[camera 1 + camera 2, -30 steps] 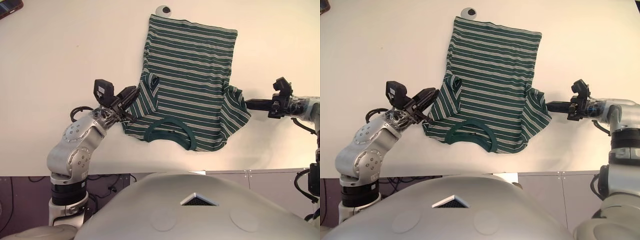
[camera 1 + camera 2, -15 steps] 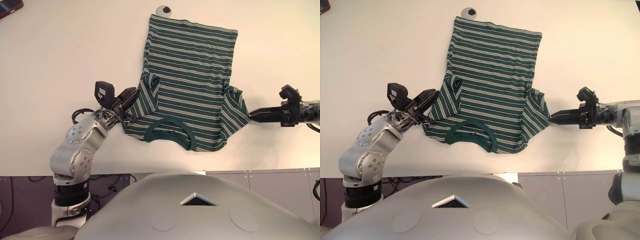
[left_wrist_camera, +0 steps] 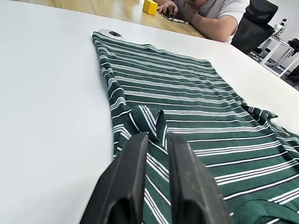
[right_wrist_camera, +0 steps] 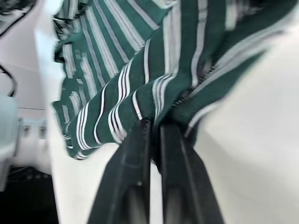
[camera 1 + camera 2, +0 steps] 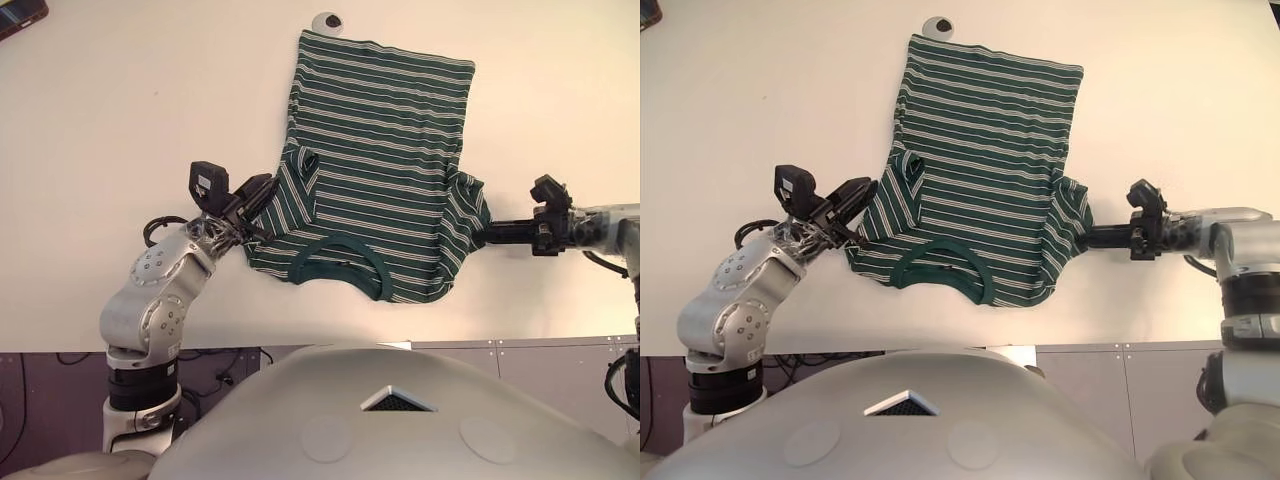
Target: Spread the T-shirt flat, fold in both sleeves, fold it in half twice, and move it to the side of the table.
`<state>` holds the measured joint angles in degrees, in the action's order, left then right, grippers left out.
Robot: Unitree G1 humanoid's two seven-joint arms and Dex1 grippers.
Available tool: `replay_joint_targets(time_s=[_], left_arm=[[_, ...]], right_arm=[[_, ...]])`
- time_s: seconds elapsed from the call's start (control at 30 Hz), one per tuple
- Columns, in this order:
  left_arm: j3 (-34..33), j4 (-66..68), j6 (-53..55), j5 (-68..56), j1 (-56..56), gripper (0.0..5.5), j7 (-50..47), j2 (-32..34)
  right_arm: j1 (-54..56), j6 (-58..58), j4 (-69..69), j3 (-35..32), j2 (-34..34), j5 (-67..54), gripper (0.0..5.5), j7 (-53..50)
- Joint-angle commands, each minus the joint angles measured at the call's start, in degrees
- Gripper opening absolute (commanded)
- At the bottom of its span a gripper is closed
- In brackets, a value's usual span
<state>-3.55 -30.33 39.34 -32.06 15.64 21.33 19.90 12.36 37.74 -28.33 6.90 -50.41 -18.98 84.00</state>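
Right fingers (image 4: 131, 186) on T-shirt (image 5: 385, 140) sleeve (image 5: 466, 205), collar (image 5: 340, 238) near, hem (image 5: 390, 52) far.

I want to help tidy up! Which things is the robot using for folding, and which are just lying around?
For the job: green striped T-shirt, left gripper, right gripper, white table.

Just lying about: small round disc at the shirt's far edge, yellow block on a wooden table behind, dark object far left.

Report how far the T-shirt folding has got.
Done: the T-shirt lies spread on the table. In hand: the right gripper, jaws shut on the right sleeve, and the left gripper at the left sleeve. Still to do: the right sleeve fold, two halvings, the move to the side.
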Motion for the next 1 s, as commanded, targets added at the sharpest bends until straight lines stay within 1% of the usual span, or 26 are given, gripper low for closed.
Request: replay_joint_targets(time_s=[0.03,0.13,0.2,0.3,0.37,0.47,0.53,0.6,0.73,0.83,1.0], left_arm=[[-0.09,1.0,-0.95,0.91,-0.95,0.67,0.07,0.26],[0.23,1.85,-1.17,1.21,-2.01,0.67,0.41,0.32],[0.38,2.08,-1.22,1.3,-2.39,0.67,0.54,0.36],[0.48,2.56,-1.25,1.4,-2.88,0.67,0.77,0.43],[0.64,2.64,-1.34,1.44,-2.84,0.67,0.82,0.38],[0.81,2.63,-1.56,1.55,-2.64,0.67,0.51,-0.06],[1.05,2.86,-1.7,1.73,-2.84,0.67,0.35,-0.37],[1.35,3.11,-1.87,1.87,-3.07,0.67,0.28,-0.63],[1.58,3.68,-2.36,2.07,-3.33,0.67,0.22,-1.13],[1.54,3.88,-2.42,2.18,-3.62,0.67,0.25,-1.36],[1.35,4.04,-2.61,2.6,-3.2,0.67,0.17,-1.73]], right_arm=[[8.49,-8.23,-11.5,0.97,-1.84,6.56,0.05,-2.33],[14.82,-14.73,-20.86,1.37,-1.65,10.84,0.05,-3.5],[17.28,-17.32,-24.36,1.51,-1.51,12.5,0.05,-2.75],[18.63,-19.91,-23.78,1.64,-1.59,13.63,0.05,0.33],[19.15,-20.73,-20.78,1.68,-1.9,13.67,0.05,2.66],[19.28,-19.64,-10.28,2.61,-2.66,13.01,0.05,7.06],[17.77,-18.07,-1.21,3.74,-3.48,11.44,0.05,8.26],[15.54,-16.3,7.0,4.58,-4.29,9.6,0.05,8.46],[9.58,-12.49,20.66,7.15,-3.52,8.97,0.05,7.77],[6.31,-12.53,23.88,9.68,-2.57,11.46,0.05,5.43],[6.47,-10.63,24.81,11.27,0.79,12.08,0.92,0.75]])
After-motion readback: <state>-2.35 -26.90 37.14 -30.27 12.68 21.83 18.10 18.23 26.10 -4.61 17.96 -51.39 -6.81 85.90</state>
